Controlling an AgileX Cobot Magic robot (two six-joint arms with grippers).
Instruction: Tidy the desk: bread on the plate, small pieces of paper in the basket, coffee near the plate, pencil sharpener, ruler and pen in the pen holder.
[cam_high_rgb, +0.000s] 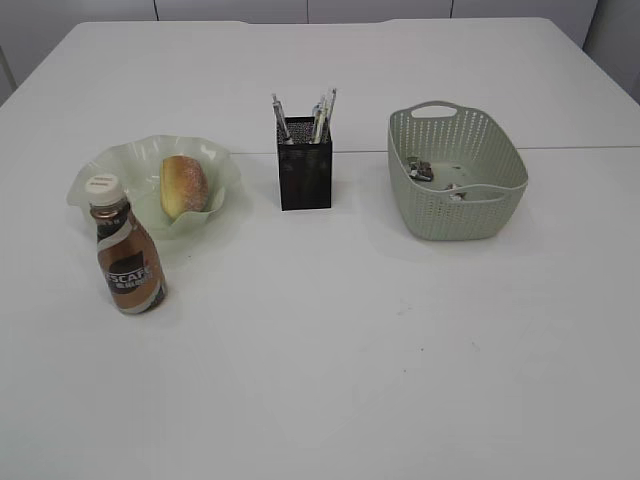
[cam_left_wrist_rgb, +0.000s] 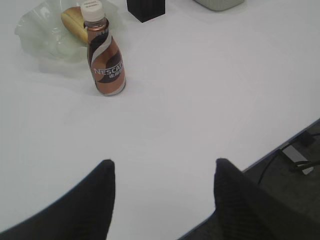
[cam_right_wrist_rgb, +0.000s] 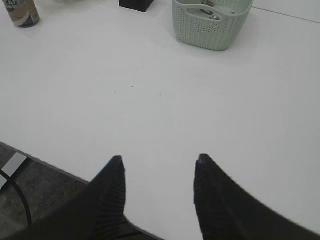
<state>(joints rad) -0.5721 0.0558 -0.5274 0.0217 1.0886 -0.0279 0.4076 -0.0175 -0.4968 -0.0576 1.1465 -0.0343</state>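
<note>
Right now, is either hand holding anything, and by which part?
Nothing is held. The left hand and right hand are both open over bare table, well back from the coffee bottle and basket.

Only the fingers of each gripper show — nothing of the robot appears in the exterior view. The left gripper (cam_left_wrist_rgb: 164, 172) has two black fingers (cam_left_wrist_rgb: 90, 205), broad at the base and narrowing to blunt, rounded tips, with a matte, faintly textured surface. The right gripper (cam_right_wrist_rgb: 160, 165) is alike — two black fingers (cam_right_wrist_rgb: 107, 200) with fine ridged lines along the inner faces and rounded tips. No cables, screws or markings are visible on either.
</note>
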